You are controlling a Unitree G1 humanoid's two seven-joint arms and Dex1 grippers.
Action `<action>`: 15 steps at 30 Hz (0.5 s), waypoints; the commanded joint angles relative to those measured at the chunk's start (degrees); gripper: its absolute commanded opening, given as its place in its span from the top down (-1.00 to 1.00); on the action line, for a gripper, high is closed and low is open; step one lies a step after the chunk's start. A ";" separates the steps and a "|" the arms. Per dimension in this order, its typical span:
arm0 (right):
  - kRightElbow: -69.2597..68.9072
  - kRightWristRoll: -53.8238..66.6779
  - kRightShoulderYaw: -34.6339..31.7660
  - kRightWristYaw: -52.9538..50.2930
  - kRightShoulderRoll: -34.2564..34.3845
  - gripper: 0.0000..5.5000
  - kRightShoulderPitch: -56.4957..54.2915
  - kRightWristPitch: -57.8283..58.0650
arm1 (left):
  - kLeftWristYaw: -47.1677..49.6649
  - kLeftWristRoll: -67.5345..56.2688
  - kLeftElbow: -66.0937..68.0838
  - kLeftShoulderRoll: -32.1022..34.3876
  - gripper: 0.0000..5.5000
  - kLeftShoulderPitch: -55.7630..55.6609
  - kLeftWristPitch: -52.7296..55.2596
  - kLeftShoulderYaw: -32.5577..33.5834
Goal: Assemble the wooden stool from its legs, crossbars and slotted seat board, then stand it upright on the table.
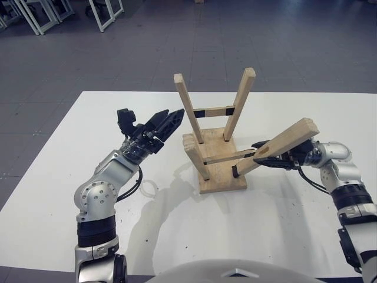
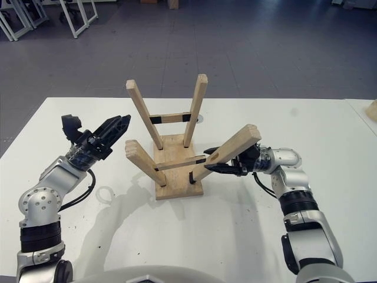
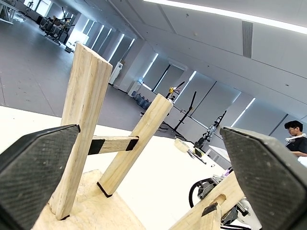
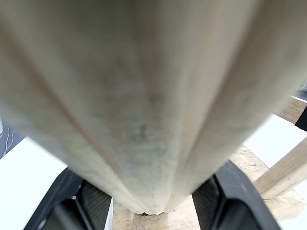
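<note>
Upturned stool [image 1: 215, 111] mid-counter [image 1: 294, 236], resting on seat board [image 1: 224, 180]. Right claw [image 1: 263, 155] clamped on tilted near-right leg [image 1: 285, 142]. Left claw [image 1: 175, 122] spread wide, hovering just left of stool.

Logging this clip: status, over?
Left tool open, empty. Right tool shut on tilted leg. Seat board flat on table. Nothing blocking.

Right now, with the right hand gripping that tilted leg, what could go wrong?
1. The right hand holds the near-right leg tilted outward; pushing it upright may jam or pop the near crossbar.
2. The near-left leg leans unheld and might topple.
3. The open left hand sits close to the far-left leg and could bump it.
</note>
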 commanded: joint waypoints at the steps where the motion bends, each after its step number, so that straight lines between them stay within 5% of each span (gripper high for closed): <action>1: 2.94 -0.98 0.98 0.59 -1.15 0.26 -2.84 -1.35 | -0.76 0.85 0.17 1.39 -0.99 -0.43 0.92 -0.28; 15: 2.27 2.36 10.66 0.61 -5.69 0.26 -5.02 -2.64 | -1.45 1.17 -0.22 1.40 -0.99 -1.08 1.65 -2.11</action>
